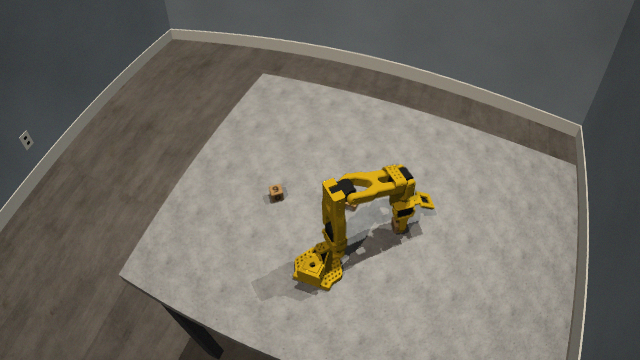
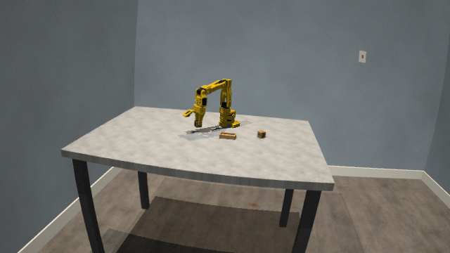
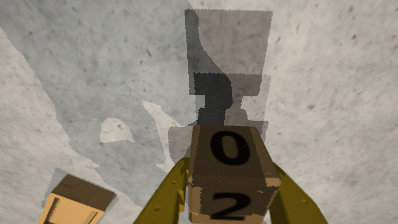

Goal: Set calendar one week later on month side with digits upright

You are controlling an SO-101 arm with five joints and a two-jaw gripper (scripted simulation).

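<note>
My gripper is shut on a wooden cube, out to one side of the arm's base. In the wrist view the cube shows a black 0 on its upper face and a 2 on the face below. It hangs a little above the table. The other cube lies alone on the table; its top shows a 9 or 6, its side digit is unclear. The wooden tray lies flat and looks empty; in the top view the arm mostly hides it.
The tray lies between the held cube and the loose cube in the exterior view. The arm's base stands on the speckled grey table. The arm's shadow falls beneath and beside the gripper.
</note>
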